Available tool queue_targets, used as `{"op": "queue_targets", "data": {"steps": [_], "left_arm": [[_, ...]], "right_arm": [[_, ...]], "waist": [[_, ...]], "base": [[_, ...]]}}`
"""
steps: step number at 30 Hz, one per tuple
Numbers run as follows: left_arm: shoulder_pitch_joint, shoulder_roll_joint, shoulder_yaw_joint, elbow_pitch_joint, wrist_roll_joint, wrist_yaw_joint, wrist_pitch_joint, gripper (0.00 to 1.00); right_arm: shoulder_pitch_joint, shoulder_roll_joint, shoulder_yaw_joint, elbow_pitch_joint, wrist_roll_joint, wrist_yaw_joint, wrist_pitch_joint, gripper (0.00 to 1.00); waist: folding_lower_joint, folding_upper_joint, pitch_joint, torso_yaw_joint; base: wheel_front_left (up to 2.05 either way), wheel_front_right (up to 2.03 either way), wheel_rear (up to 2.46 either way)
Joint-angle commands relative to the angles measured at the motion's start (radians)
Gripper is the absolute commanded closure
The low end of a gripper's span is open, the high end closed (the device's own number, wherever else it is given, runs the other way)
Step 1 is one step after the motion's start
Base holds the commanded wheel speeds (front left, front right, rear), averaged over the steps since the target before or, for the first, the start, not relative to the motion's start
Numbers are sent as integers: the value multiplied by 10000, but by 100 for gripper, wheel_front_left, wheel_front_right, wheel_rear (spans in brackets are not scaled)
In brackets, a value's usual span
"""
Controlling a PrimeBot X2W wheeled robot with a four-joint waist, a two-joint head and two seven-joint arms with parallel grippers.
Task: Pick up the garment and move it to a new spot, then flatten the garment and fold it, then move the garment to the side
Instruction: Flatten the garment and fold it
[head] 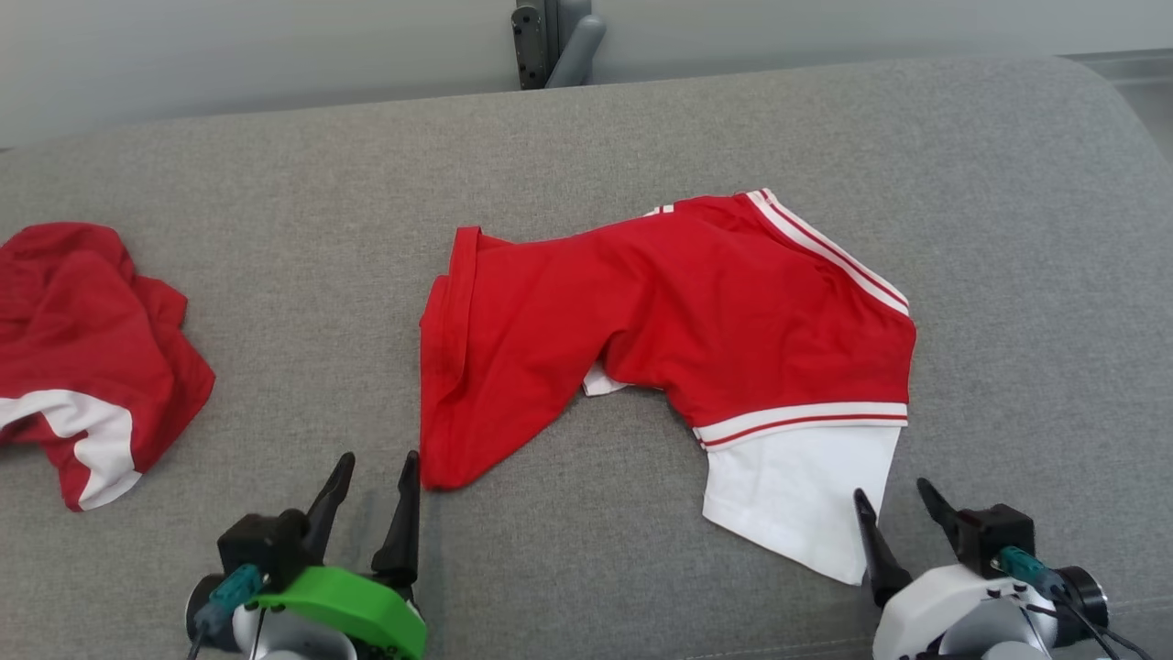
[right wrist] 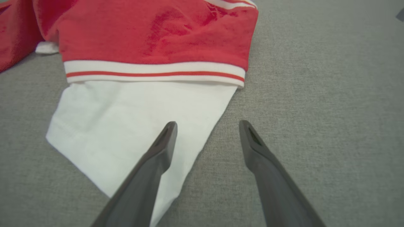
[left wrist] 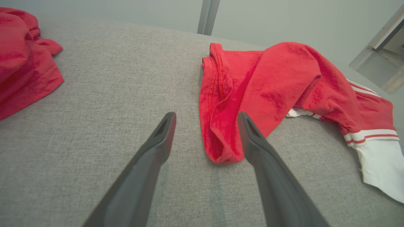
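Garment (head: 678, 312) ungripped: left fingers (head: 403, 522) spread wide, just beside red hem corner (head: 444, 472); right fingers (head: 872, 545) spread wide at edge of white part (head: 797, 486). Lying rumpled mid grey cushion (head: 586, 147); second red garment (head: 82, 339) well apart at left.

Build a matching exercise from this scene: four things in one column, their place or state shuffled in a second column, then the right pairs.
Column A
1. left gripper
2. right gripper
3. spread garment
4. crumpled garment

Column B
a. bunched at the left edge of the grey surface
b. open, beside a red corner
c. lying mid-surface, partly flat
d. open, at the edge of the white panel

Pairs: 1-b, 2-d, 3-c, 4-a
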Motion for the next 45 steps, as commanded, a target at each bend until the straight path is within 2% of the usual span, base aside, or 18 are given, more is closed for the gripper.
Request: {"op": "queue_targets", "data": {"steps": [1,7,13,16,21,22,23,26,31,36,39,41,43,45], "left_arm": [[-258,69,-41,5,-40,-29,122,0],[-839,16,-311,230,-291,38,1064,0],[-966,-7,-398,561,-512,129,1782,0],[-998,30,-410,626,-538,232,1941,0],[-1066,-33,-555,849,-788,154,2181,0],[-1105,-45,-615,918,-835,135,2247,61],[-1144,-26,-681,968,-871,98,2259,100],[-1234,2,-775,1038,-965,63,2210,100],[-1680,-41,-785,411,-2056,-23,2597,100],[-2831,914,-831,-1810,-3281,-26,3890,100],[-4038,1547,-691,-3026,-3976,-28,5004,100],[-5074,1793,-481,-3491,-4485,-28,5816,100],[-6296,1861,-286,-3569,-4932,175,6608,100],[-7601,1983,-169,-3169,-4914,403,7104,100]], "right_arm": [[-134,16,113,67,103,-11,160,0],[-431,74,775,260,496,-9,1362,0],[-300,83,1487,121,910,32,2083,0],[-204,61,1746,-2,1065,37,2343,0],[-21,53,2222,-79,1513,57,2899,0],[-47,34,2384,-113,1625,58,2957,64],[-82,53,2506,-151,1893,58,2997,100],[-120,-227,2904,-181,2257,60,3242,100],[-683,-727,2236,-1419,4225,-12,3115,100],[-1937,-1792,1173,-4066,6340,-6,3808,100],[-3307,-2282,-20,-5125,7164,-4,4506,100],[-4502,-2314,-762,-5407,7528,-4,5182,100],[-5889,-2243,-1446,-5243,7442,-6,5920,100],[-7522,-1941,-1943,-4580,6907,-4,6510,100]], "waist": [[0,-1,253,-40],[0,-1,645,-166],[0,-1,852,-317],[0,-1,932,-343],[0,-1,1020,-343],[0,-1,1024,-345],[0,-1,1024,-352],[0,-1,999,-371],[0,-1,1178,-423],[0,-1,2028,-460],[0,-1,2679,-344],[0,-1,3177,-205],[0,-1,3692,-42],[0,-1,4122,79]], "base": [[0,0,0],[0,0,0],[0,0,0],[0,0,0],[0,0,0],[0,0,0],[0,0,0],[0,0,0],[0,0,0],[0,0,0],[0,0,0],[0,0,0],[0,0,0],[0,0,0]]}}
